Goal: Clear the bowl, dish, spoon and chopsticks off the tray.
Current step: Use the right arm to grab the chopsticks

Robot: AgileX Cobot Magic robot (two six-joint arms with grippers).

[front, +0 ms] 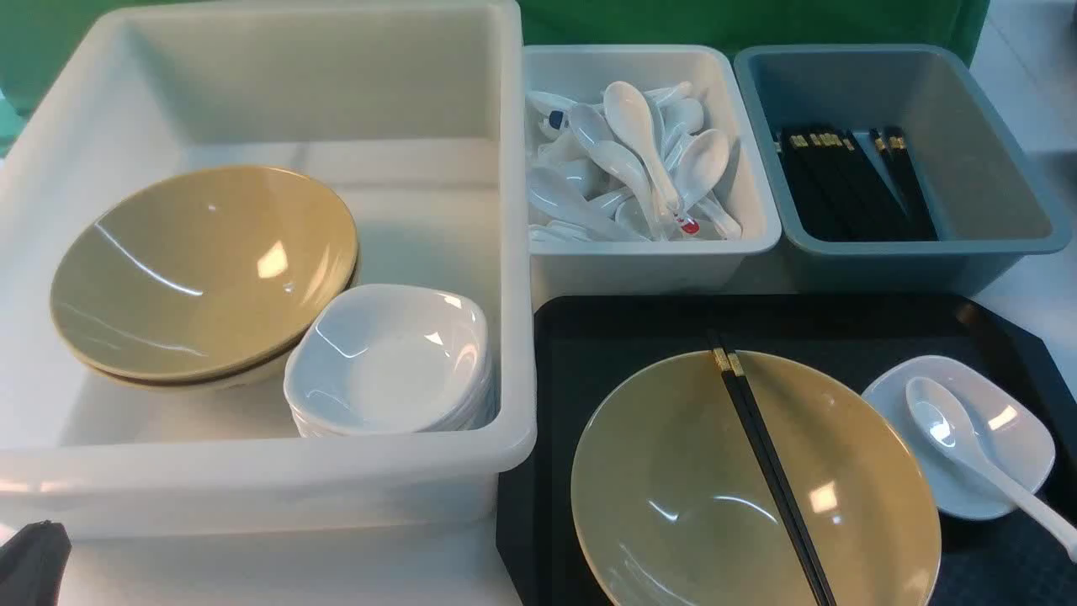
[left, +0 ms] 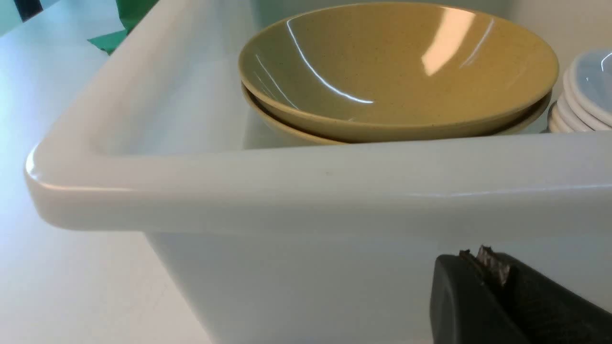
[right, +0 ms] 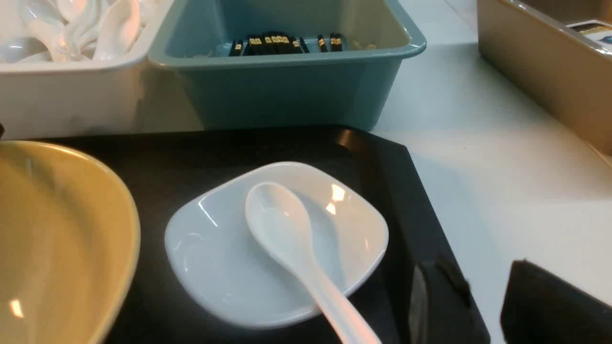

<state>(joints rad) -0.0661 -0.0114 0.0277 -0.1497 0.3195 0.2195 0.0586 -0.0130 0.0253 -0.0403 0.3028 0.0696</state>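
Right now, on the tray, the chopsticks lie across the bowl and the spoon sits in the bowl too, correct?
No. The spoon sits in the dish beside the bowl, as the right wrist view shows. The chopsticks do lie across the bowl, on the tray.

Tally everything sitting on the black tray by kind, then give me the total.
bowl: 1
dish: 1
spoon: 1
chopsticks: 2
Total: 5

Wht tub, spoon bin, blue bin
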